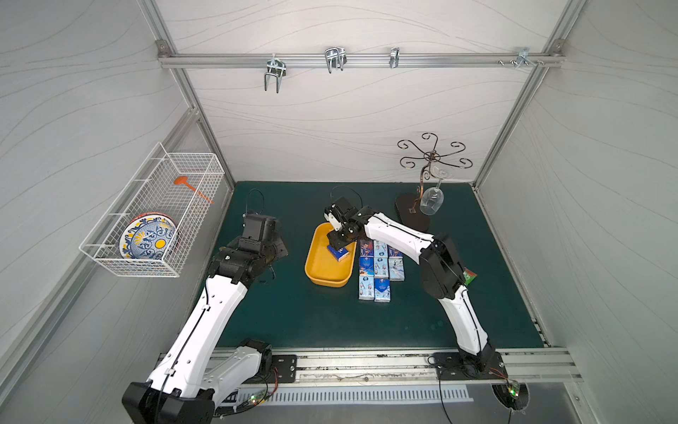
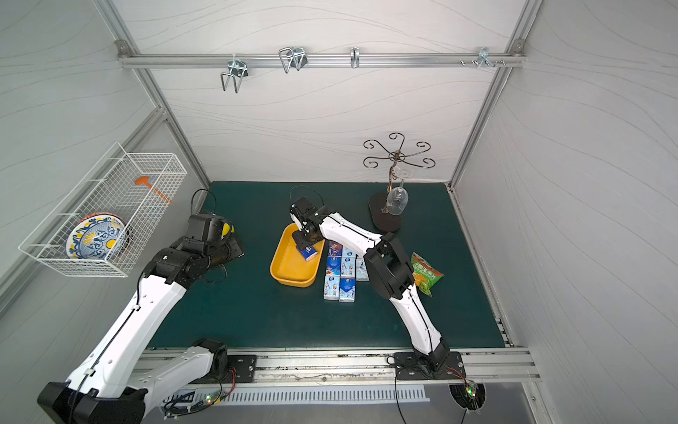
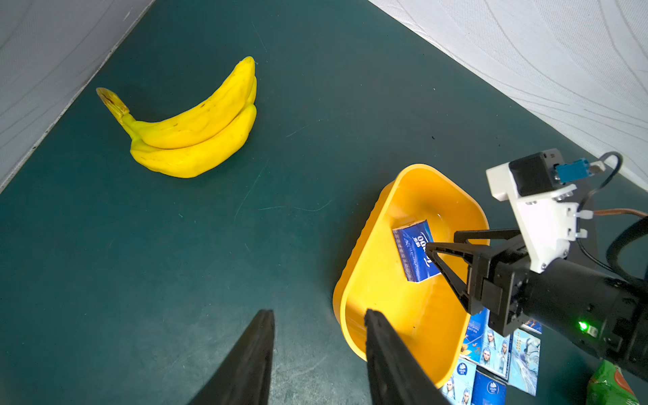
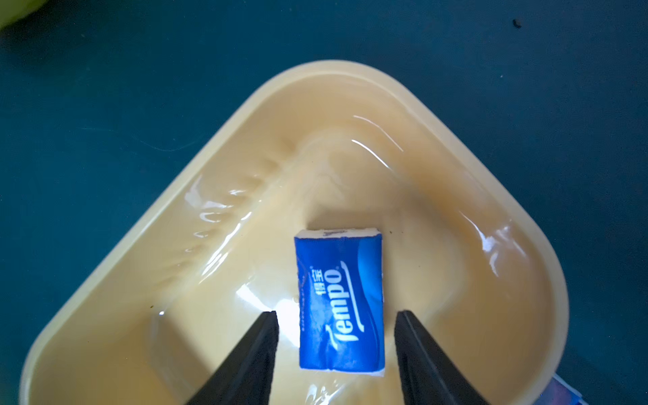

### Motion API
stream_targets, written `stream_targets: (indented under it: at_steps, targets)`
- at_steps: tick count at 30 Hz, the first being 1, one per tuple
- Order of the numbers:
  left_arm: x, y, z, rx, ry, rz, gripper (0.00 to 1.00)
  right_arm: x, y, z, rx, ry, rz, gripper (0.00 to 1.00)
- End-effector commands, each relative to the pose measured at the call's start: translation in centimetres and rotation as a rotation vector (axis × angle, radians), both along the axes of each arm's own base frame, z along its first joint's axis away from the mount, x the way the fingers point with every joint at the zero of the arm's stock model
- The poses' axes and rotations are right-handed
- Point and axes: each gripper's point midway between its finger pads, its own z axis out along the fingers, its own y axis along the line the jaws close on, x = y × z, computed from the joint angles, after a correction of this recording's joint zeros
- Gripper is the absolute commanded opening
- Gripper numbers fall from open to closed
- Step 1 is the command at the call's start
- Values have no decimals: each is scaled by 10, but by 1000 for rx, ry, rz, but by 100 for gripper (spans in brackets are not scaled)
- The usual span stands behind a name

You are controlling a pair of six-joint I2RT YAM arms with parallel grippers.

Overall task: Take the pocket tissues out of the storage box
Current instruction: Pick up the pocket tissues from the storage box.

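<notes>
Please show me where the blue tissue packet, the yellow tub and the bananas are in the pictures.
blue packet [image 4: 340, 305]: right wrist view, middle of its printed face.
tub [image 1: 324, 270]: in a top view, bare floor inside it.
bananas [image 3: 196, 140]: left wrist view, middle of the bunch.

A shallow yellow-orange storage box [image 1: 322, 270] with rounded corners sits on a dark green mat [image 1: 293, 312], holding one dark blue Tempo tissue packet [image 4: 340, 305] lying face up inside, while eight more blue-and-white pocket tissues [image 1: 381, 267] lie flat in rows just beside the box.
</notes>
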Motion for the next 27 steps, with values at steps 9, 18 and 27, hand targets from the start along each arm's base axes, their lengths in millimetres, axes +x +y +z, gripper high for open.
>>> stream_targets:
  at_steps: [9,18,27]
  targets:
    - [4,1,22,9,-60,-6,46,-16,2,-57,-59,155,40,62]
    - [4,1,22,12,-59,-5,46,-18,12,-61,5,187,12,41]
    - [4,1,22,7,-61,-3,46,-14,21,29,163,74,16,42]
